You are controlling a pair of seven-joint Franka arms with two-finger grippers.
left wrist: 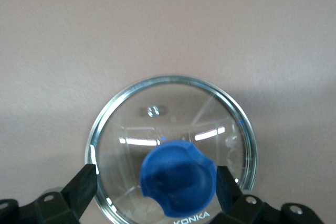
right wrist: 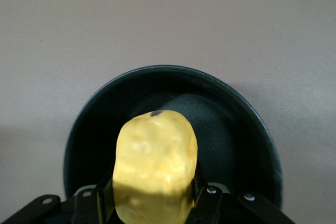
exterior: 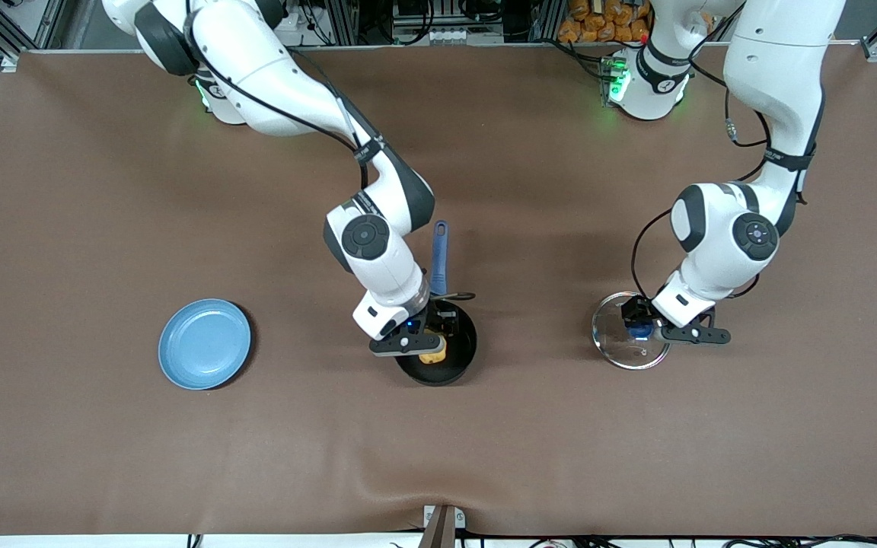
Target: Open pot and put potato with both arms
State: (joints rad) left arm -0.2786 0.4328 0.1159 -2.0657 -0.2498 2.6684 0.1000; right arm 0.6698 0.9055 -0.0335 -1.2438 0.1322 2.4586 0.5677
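The black pot (exterior: 463,359) stands uncovered mid-table, its blue handle (exterior: 439,255) pointing toward the arms' bases. My right gripper (exterior: 427,342) is shut on the yellow potato (exterior: 433,355) and holds it over the pot's inside. In the right wrist view the potato (right wrist: 155,161) sits between the fingers above the pot's (right wrist: 236,129) dark bottom. The glass lid (exterior: 621,354) lies flat on the table toward the left arm's end. My left gripper (exterior: 648,331) is open astride its blue knob (exterior: 640,329). In the left wrist view the knob (left wrist: 178,182) sits between the spread fingers (left wrist: 84,182), with a gap on one side.
A flat light-blue plate (exterior: 205,343) lies on the brown table cover toward the right arm's end, level with the pot. A fold in the cover shows at the table's front edge (exterior: 438,495).
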